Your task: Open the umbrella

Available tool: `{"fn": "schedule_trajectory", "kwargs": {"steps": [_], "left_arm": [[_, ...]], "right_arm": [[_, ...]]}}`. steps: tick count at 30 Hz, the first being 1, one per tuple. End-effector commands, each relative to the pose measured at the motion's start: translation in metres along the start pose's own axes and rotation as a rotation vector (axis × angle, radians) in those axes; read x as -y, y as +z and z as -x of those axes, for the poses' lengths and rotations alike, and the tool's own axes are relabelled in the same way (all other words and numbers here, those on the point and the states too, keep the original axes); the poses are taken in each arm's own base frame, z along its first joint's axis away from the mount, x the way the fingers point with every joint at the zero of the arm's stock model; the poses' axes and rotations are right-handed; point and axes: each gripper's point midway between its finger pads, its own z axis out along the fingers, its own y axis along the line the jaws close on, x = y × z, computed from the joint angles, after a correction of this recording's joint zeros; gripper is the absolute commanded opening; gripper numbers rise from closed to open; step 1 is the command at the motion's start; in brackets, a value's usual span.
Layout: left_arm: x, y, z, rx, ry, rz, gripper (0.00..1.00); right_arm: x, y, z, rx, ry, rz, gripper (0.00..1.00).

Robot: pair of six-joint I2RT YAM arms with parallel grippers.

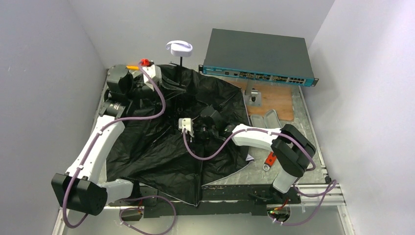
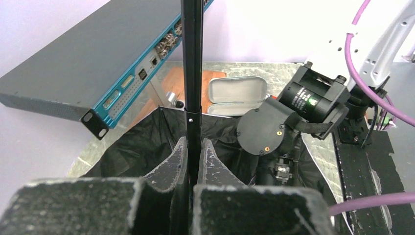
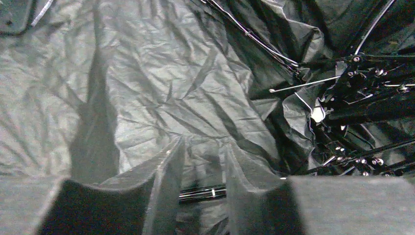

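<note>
The umbrella [image 1: 161,142] sprawls black side up on the table [image 1: 235,175], just beside the grey box [image 1: 259,51]. The left tool [image 2: 194,142] is clamped on its shaft [image 2: 192,58]. The right tool [image 3: 204,144] has its jaws partly apart against the canopy, and I cannot tell whether they hold anything.

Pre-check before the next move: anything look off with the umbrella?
Yes. Umbrella lies inside-up, only half open: black canopy slack and creased, ribs folded rather than spread. Left end effector is clamped on the shaft.
</note>
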Motion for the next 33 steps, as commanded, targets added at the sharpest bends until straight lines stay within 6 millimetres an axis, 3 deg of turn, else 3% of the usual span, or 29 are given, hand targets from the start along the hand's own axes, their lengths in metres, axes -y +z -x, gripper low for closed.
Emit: {"fn": "schedule_trajectory", "kwargs": {"steps": [1,4,7,12,17,19,23,26,29,31,33], "left_arm": [[-0.027,-0.01,0.065,0.091,0.219,0.098,0.0],[-0.028,-0.011,0.062,0.075,0.231,0.073,0.0],[-0.019,-0.011,0.054,0.073,0.227,0.034,0.0],[-0.016,-0.011,0.037,0.057,0.207,0.028,0.0],[-0.015,-0.011,0.039,0.058,0.207,0.025,0.0],[-0.014,-0.011,0.041,0.062,0.208,0.022,0.0],[-0.011,-0.01,0.047,0.077,0.188,0.013,0.0],[-0.009,-0.01,0.048,0.078,0.18,0.01,0.0],[-0.005,-0.01,0.048,0.076,0.167,0.007,0.0],[-0.005,-0.011,0.047,0.075,0.157,0.016,0.0],[-0.011,-0.012,0.047,0.07,0.132,0.055,0.0]], "right_arm": [[-0.02,-0.005,-0.041,-0.121,-0.053,0.069,0.44],[-0.017,-0.009,-0.026,-0.098,-0.056,0.068,0.54],[0.005,-0.022,0.021,-0.002,-0.045,-0.012,0.59],[0.051,-0.067,0.1,0.222,0.023,-0.2,0.61],[0.086,-0.105,0.15,0.395,0.062,-0.399,0.63],[0.096,-0.108,0.166,0.442,0.079,-0.423,0.66],[0.125,-0.093,0.192,0.5,0.137,-0.432,0.74],[0.135,-0.083,0.2,0.517,0.146,-0.423,0.74],[0.142,-0.074,0.2,0.519,0.158,-0.42,0.61],[0.141,-0.069,0.198,0.518,0.16,-0.402,0.39],[0.138,-0.066,0.197,0.521,0.161,-0.379,0.08]]}}
